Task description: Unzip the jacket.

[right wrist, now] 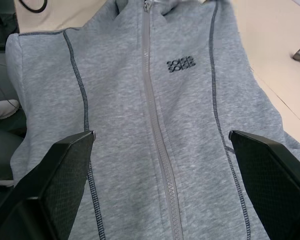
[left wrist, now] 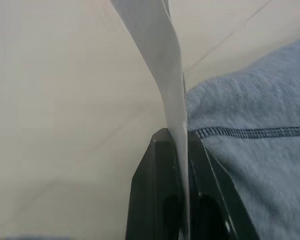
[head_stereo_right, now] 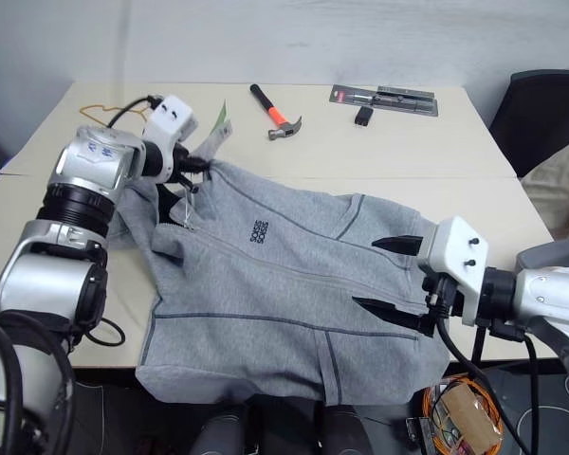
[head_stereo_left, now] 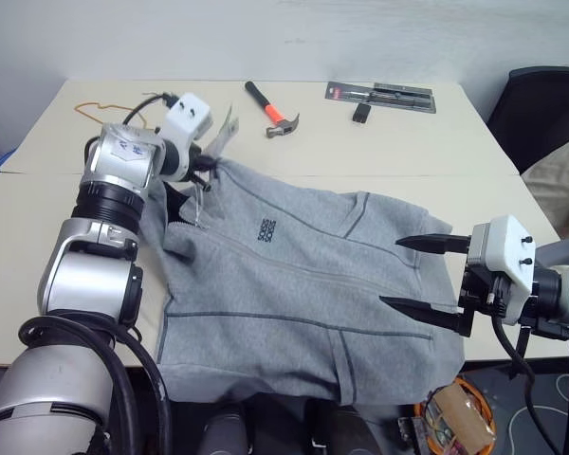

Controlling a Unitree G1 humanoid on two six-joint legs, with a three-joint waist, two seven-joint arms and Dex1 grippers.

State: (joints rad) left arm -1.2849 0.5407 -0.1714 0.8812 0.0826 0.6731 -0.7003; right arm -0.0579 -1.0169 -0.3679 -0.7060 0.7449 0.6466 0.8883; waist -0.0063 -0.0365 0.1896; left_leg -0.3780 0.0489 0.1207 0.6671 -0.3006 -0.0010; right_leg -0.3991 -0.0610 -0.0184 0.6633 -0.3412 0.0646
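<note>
On the near half of a pale beige table [head_stereo_left: 389, 142] lies one light grey fleece jacket [head_stereo_left: 303, 284] with darker seam lines, front side up. Its long axis runs from the collar at the far left to the hem at the near right, where the fabric overhangs the near table edge. One closed front zipper [right wrist: 157, 135] follows this axis, and one small dark chest logo [head_stereo_left: 264, 230] sits beside it.

Left gripper [head_stereo_left: 205, 167], at the collar, is clenched on a thin pale strip [left wrist: 165, 75] that rises between its two black fingers [left wrist: 150, 200]; the left wrist view shows this pinch and a stitched seam of the jacket just beside it. What the strip is attached to cannot be told.

Right gripper [head_stereo_left: 427, 284], near the hem end, is spread wide, released, grasping nothing. Its wrist view looks along the zipper toward the collar, with teeth meshed for the visible length.

Far side of table: one hammer [head_stereo_left: 273, 111] with orange-and-black handle, one flat dark packaged tool card [head_stereo_left: 381, 96], and one small black block [head_stereo_left: 361, 113] beside it.
</note>
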